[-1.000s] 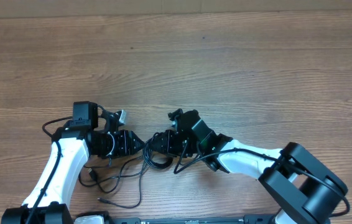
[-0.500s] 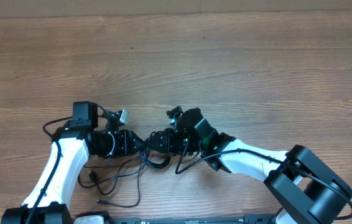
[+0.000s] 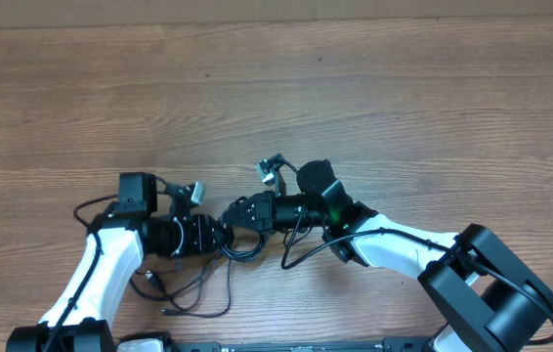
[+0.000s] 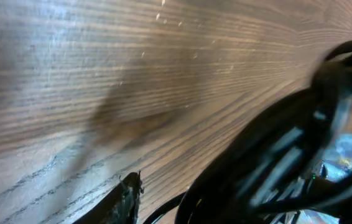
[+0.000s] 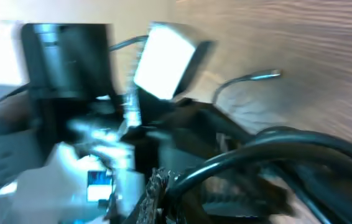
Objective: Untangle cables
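The cables are thin black cords bunched between my two grippers, with loose loops trailing toward the front edge and a small plug at one end. My left gripper reaches into the bunch from the left. Its wrist view is blurred and shows one fingertip and a thick black cable beside it, with a strip of wood between them. My right gripper comes in from the right. In its blurred wrist view a cable lies against one fingertip.
The wooden table stretches away behind the arms. The thicker black arm wires hang under the right wrist, close to the bunch. The table's front edge is just below the loose loops.
My right gripper has swung up and left and turned level toward the left gripper. My left arm has shifted slightly down. The loose loops have drawn in a little.
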Controlling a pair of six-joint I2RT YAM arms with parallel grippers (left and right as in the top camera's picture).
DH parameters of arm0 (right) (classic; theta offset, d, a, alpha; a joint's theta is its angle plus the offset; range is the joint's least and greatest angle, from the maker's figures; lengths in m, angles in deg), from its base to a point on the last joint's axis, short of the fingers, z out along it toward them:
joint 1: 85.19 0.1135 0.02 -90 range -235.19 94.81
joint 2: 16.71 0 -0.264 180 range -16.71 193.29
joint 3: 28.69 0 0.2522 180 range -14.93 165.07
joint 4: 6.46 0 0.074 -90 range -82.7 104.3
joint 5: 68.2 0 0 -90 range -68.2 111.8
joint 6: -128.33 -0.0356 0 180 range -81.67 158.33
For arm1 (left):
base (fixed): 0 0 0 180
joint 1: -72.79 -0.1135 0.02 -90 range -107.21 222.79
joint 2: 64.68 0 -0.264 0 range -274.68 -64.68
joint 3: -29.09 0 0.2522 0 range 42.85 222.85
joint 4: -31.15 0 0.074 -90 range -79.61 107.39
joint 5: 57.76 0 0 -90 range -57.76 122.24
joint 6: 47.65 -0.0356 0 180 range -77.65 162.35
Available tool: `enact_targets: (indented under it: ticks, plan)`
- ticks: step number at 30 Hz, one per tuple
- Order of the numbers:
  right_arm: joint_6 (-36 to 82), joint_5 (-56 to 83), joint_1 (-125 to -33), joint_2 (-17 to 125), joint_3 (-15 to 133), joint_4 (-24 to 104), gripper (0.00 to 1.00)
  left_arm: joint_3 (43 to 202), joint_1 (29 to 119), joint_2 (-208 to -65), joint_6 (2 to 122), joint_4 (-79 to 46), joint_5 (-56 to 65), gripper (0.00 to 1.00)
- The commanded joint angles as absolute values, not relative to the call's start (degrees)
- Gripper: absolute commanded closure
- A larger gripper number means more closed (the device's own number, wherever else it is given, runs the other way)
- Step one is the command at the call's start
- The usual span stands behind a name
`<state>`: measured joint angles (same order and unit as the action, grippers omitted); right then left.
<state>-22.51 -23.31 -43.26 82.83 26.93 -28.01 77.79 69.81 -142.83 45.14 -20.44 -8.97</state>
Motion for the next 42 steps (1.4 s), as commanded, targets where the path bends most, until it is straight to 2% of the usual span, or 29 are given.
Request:
enact_targets:
  ticks: [1, 6, 11, 15, 17, 21, 22, 28, 35, 39, 42]
  plan:
    - [-23.21, -28.73, -43.83, 80.78, 27.87, -31.01, 0.96, 76.32, 70.24, -142.57, 45.62, -19.58, -9.32, 0.64]
    - [-24.00, -29.60, -43.83, 80.78, 27.87, -33.00, 0.96, 76.32, 70.24, -142.57, 45.80, -18.86, -9.26, 0.66]
    - [-21.62, -28.14, -43.87, 80.80, 27.87, -30.96, 0.95, 76.32, 70.24, -142.57, 45.77, -18.71, -9.13, 0.80]
    - [-21.20, -23.50, -43.43, 80.80, 27.87, -20.28, 0.84, 76.32, 70.24, -142.57, 45.77, -18.56, -9.15, 0.96]
    - [-21.18, -21.34, -43.17, 80.80, 27.87, -16.76, 0.77, 76.32, 70.24, -142.57, 45.77, -18.53, -9.15, 0.96]
    - [-21.25, -17.23, -43.15, 80.80, 27.87, -13.06, 0.55, 76.32, 70.24, -142.57, 45.77, -18.56, -9.19, 0.96]
    - [-21.25, -16.99, -43.15, 80.80, 27.87, -13.11, 0.53, 76.32, 70.24, -142.57, 45.77, -18.56, -9.22, 0.96]
    - [-21.25, -15.35, -42.78, 80.80, 27.87, -13.15, 0.46, 76.32, 70.24, -142.57, 45.75, -18.56, -9.87, 0.95]
    - [-18.95, -6.87, -38.14, 80.80, 27.87, -13.85, 0.50, 76.32, 70.24, -142.57, 44.62, -18.60, -13.94, 0.96]
    - [-14.78, -2.89, -36.33, 80.80, 27.87, -13.30, 0.42, 76.32, 70.24, -142.57, 44.70, -18.77, -13.94, 0.96]
    - [-13.64, -1.78, -36.42, 80.80, 27.87, -11.99, 0.42, 76.32, 70.22, -142.57, 44.75, -18.77, -13.89, 0.96]
